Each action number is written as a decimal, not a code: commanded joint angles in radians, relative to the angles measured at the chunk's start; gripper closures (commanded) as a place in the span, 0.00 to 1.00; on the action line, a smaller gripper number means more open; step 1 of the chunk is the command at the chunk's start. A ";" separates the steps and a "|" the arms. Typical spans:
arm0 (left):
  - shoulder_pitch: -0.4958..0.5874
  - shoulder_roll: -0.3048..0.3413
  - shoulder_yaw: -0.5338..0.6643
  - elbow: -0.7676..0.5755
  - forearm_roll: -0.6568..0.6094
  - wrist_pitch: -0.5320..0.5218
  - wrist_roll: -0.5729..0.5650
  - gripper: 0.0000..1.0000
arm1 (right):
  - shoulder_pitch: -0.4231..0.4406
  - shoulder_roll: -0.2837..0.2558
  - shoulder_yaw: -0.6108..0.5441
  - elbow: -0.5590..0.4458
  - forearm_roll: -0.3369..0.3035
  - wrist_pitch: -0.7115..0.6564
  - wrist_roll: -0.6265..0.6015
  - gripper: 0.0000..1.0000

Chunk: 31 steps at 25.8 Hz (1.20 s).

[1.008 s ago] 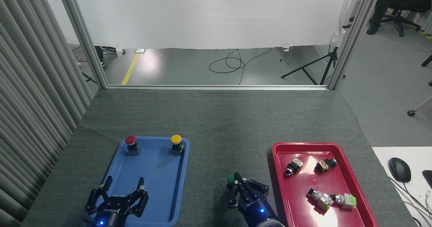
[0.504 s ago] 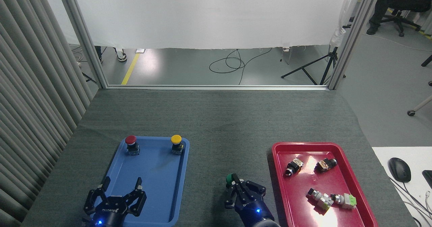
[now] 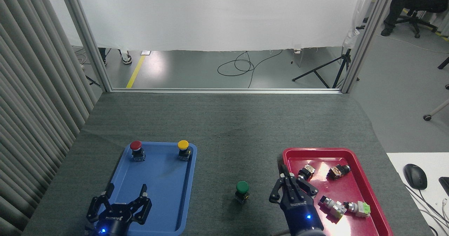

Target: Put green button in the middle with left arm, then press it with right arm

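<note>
**Q:** Where is the green button?

**A:** The green button stands upright on the middle, the bare dark grey cloth between the two trays. Nothing touches it.

**Q:** And the grippers?

**A:** The right gripper hangs just to the button's right, over the left rim of the red tray. Its fingers lie close together and hold nothing; whether they are fully closed cannot be told. The left gripper sits over the near end of the blue tray, jaws spread apart and empty.

**Q:** What else is on the trays?

**A:** A red button and a yellow button stand upright at the blue tray's far end. Several switch parts lie on their sides in the red tray.
</note>
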 commanded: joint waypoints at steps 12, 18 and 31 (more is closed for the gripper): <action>0.000 0.001 0.003 0.000 0.023 -0.011 -0.004 0.02 | 0.109 -0.049 -0.113 -0.064 -0.012 -0.028 0.008 0.00; 0.000 0.001 0.003 0.000 0.023 -0.011 -0.004 0.02 | 0.103 -0.058 -0.114 -0.065 -0.012 -0.029 0.011 0.00; 0.006 0.001 0.003 0.000 0.024 -0.011 -0.002 0.02 | 0.102 -0.062 -0.125 -0.087 -0.130 -0.051 0.135 0.00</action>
